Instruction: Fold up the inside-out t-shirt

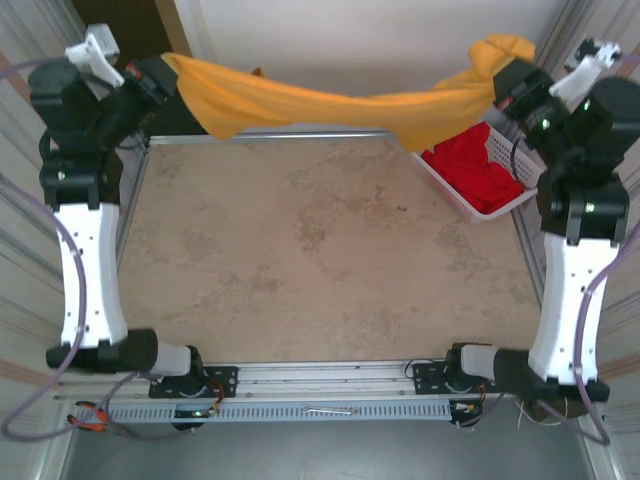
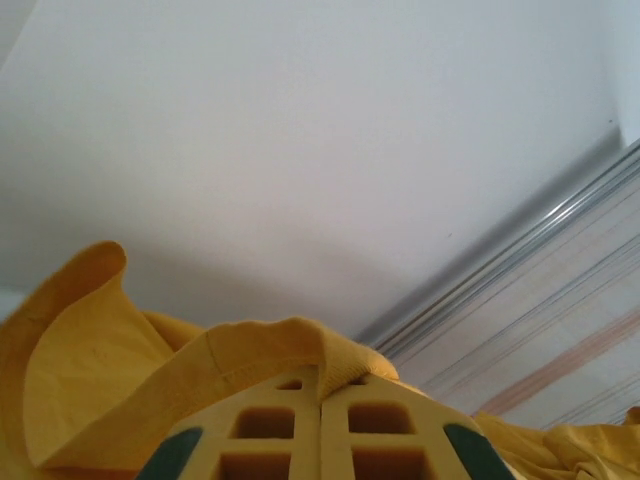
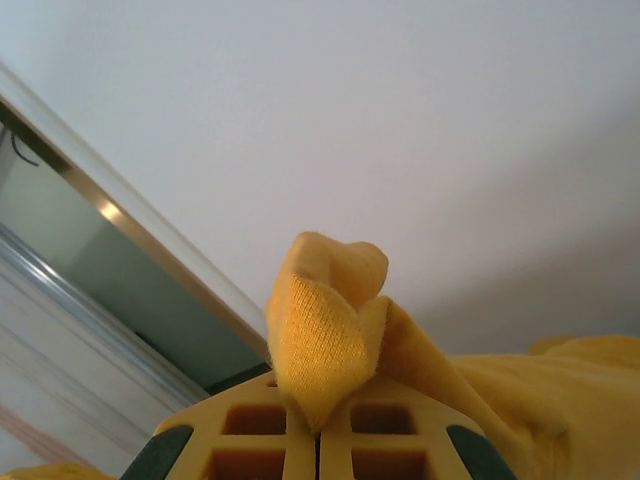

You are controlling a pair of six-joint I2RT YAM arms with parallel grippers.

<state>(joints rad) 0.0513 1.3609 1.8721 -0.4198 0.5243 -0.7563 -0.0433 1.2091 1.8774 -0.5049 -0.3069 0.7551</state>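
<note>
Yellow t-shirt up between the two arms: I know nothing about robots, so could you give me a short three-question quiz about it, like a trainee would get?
1. True or false: the mustard t-shirt lies spread flat on the table.
2. How many grippers are shut on the mustard t-shirt? A: none. B: one. C: two.
3. Fill in the blank: the red garment lies in a white ____ at the table's far right corner.

Key
1. False. It hangs stretched in the air above the table's far edge.
2. C. The left gripper and the right gripper each pinch one end of it.
3. basket.
</note>
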